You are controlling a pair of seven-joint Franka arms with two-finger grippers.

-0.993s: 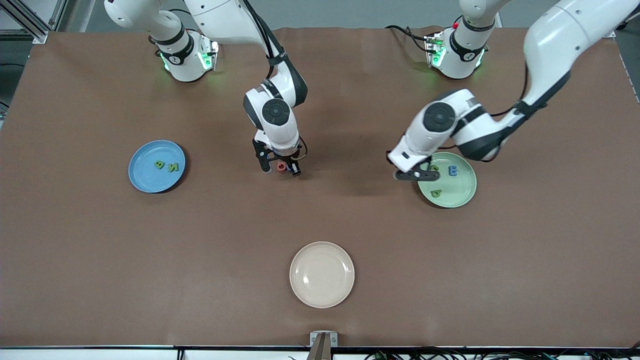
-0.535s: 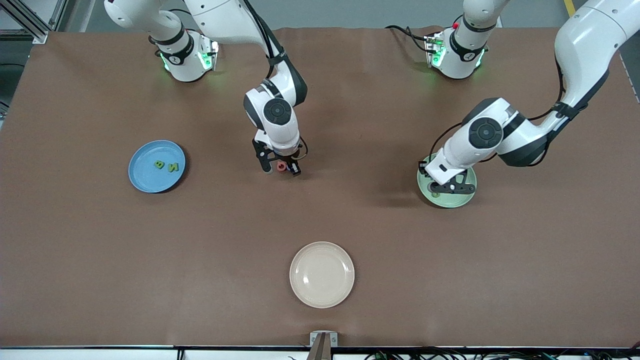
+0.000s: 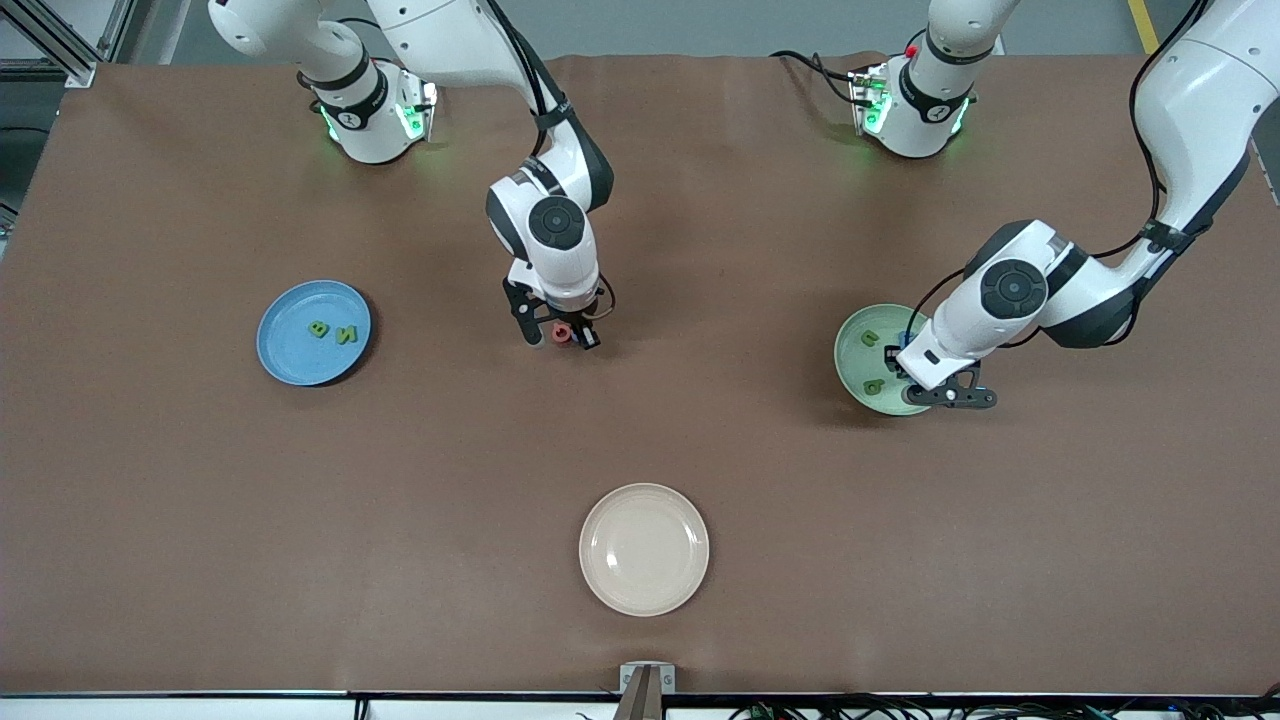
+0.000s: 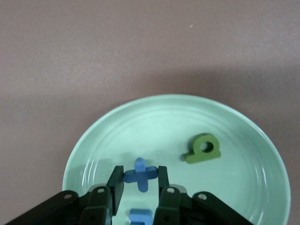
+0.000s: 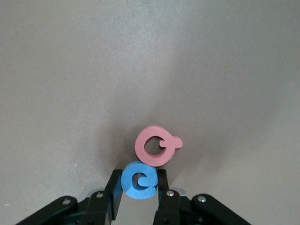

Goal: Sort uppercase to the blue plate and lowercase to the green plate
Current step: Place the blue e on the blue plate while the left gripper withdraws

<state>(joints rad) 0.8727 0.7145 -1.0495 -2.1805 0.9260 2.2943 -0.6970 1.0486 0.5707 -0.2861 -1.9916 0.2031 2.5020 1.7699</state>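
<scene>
Front view, scanning across: the blue plate [image 3: 313, 332] holds a green B [image 3: 318, 328] and green N [image 3: 346, 335]. Mid-counter, the right pincer [image 5: 139, 183] is pinching the blue ring letter [image 5: 138, 180], which touches the pink Q [image 5: 156, 146]. Over the green plate [image 4: 243, 136], the left pincer [image 4: 140, 177] is pinching the blue t [image 4: 141, 174] near the green b [image 4: 203, 148].

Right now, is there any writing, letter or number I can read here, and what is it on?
"B" and "N": green, in the blue plate.
"Q": pink letter beside the blue ring letter.
"t": blue, in the left gripper over the green plate.
The blue ring letter, in the right gripper at the table: "O" or "G", unclear.
One green letter in the green plate: "b" or "p".
No labels or numbers legible.
</scene>
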